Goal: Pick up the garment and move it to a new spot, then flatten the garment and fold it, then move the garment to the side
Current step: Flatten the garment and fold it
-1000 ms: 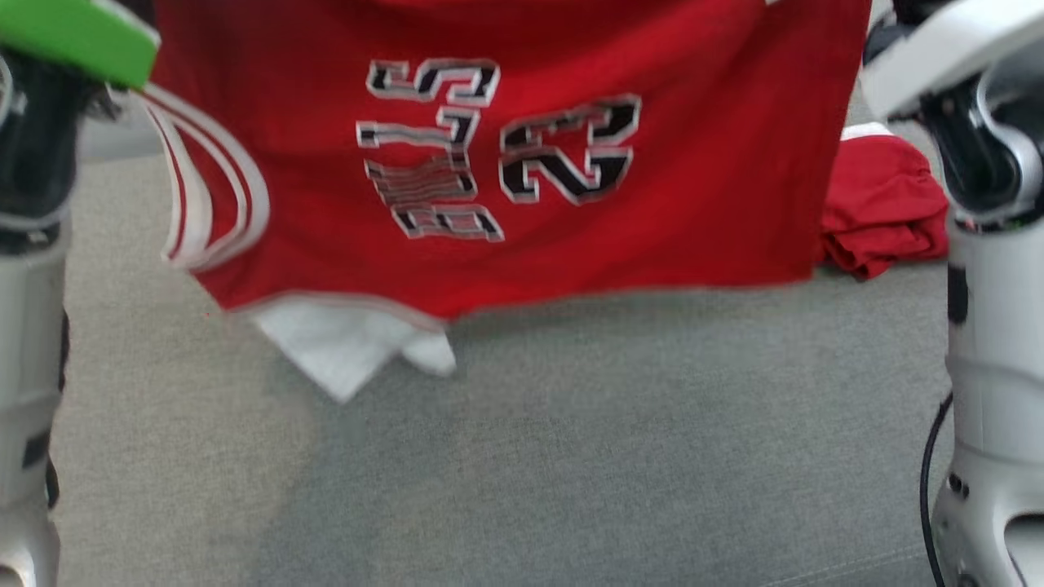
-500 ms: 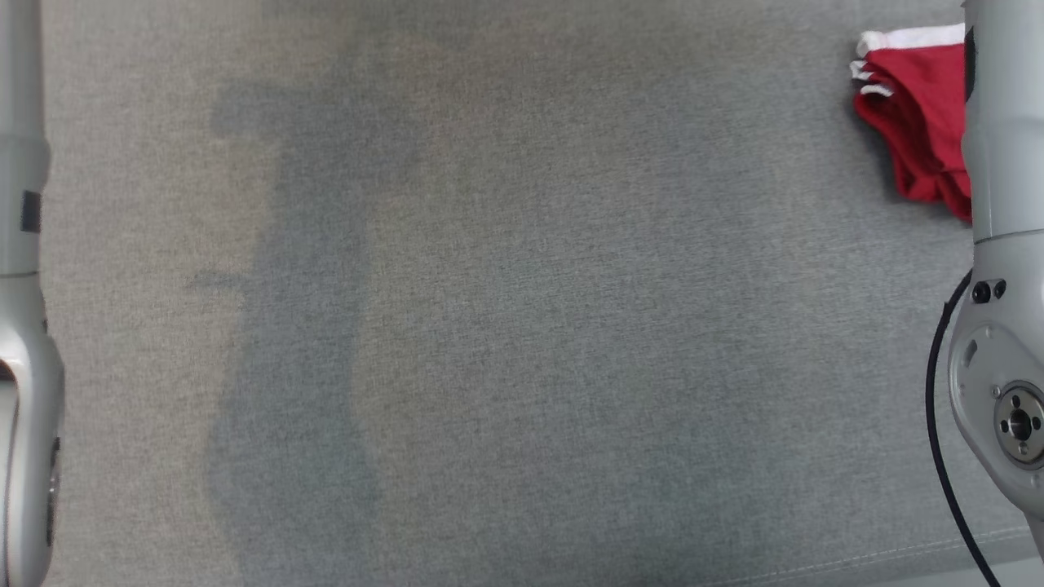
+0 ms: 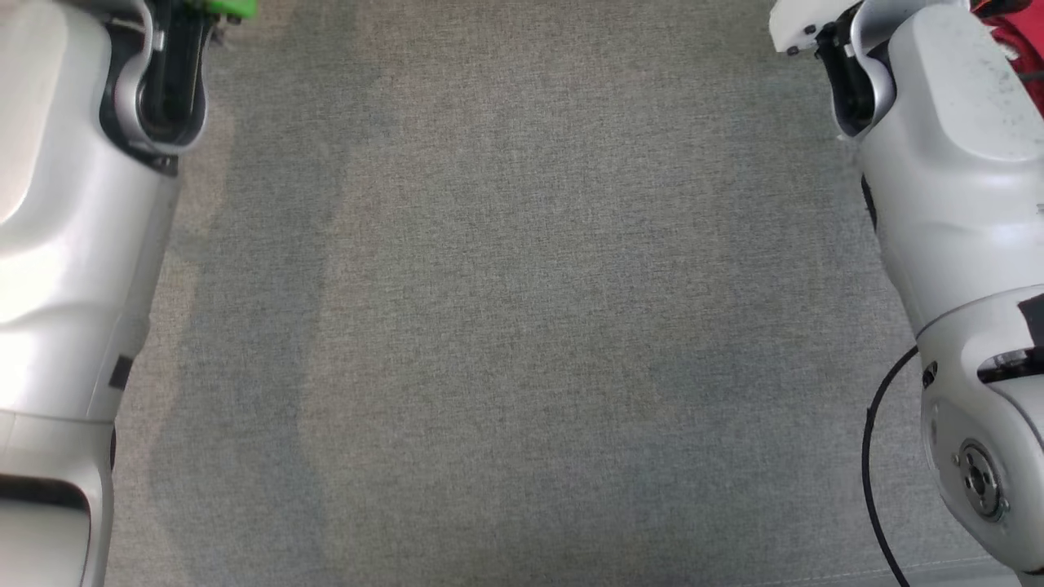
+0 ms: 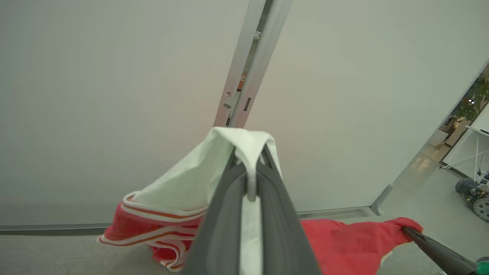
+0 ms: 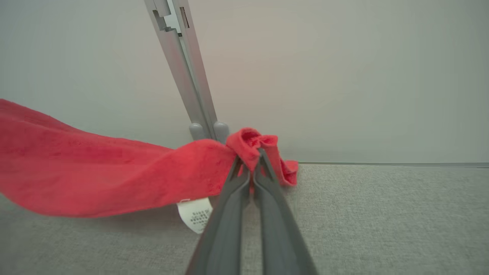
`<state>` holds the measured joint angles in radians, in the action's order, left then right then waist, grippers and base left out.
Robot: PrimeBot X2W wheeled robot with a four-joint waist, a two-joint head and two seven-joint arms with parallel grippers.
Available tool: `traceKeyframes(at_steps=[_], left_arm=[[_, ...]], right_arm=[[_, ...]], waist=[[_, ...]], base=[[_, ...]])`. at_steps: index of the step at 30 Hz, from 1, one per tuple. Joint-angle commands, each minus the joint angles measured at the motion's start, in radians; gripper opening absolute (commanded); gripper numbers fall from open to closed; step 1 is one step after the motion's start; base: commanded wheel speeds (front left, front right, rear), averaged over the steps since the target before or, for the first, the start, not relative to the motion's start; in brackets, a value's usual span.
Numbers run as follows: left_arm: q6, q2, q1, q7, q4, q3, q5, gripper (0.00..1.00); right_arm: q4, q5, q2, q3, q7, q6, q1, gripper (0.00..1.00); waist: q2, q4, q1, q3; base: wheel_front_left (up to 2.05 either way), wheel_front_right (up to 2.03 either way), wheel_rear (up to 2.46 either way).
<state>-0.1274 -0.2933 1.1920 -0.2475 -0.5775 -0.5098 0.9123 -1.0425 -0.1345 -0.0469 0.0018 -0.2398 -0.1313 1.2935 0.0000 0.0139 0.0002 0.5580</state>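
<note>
Two grips | left end effector (image 4: 250, 158) pinches red jersey (image 4: 344, 244) at white trim | right end effector (image 5: 251, 159) pinches its red corner.

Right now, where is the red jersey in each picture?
Head view: a red scrap in the top right corner, too little to identify.
Left wrist view: the red jersey hangs low, its white part pinched by the left gripper.
Right wrist view: it stretches from left to centre, pinched by the right gripper.
Shared landmark: the grey fabric surface.
</note>
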Motion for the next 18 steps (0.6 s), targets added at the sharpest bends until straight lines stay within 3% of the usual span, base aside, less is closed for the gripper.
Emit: traceKeyframes(at_steps=[1, 10, 18], left_arm=[[-0.005, -0.018, -0.048, -0.009, 0.030, 0.002, 0.029, 0.00], [-0.005, -0.107, -0.372, -0.018, 0.214, 0.093, 0.117, 0.00], [0.030, -0.115, -0.718, -0.018, 0.400, 0.153, 0.108, 0.00]], right_arm=[[0.010, -0.027, -0.007, 0.020, -0.010, 0.001, -0.027, 0.00], [0.107, -0.161, -0.006, 0.097, -0.025, 0.001, -0.202, 0.00], [0.234, -0.256, -0.008, 0.131, -0.025, 0.001, -0.454, 0.00]], waist=[[0.0000, -0.009, -0.0002, -0.014], [0.0000, -0.036, -0.0002, -0.125], [0.0000, -0.039, -0.0002, -0.279]], base=[[0.00, 0.00, 0.00], [0.00, 0.00, 0.00], [0.00, 0.00, 0.00]])
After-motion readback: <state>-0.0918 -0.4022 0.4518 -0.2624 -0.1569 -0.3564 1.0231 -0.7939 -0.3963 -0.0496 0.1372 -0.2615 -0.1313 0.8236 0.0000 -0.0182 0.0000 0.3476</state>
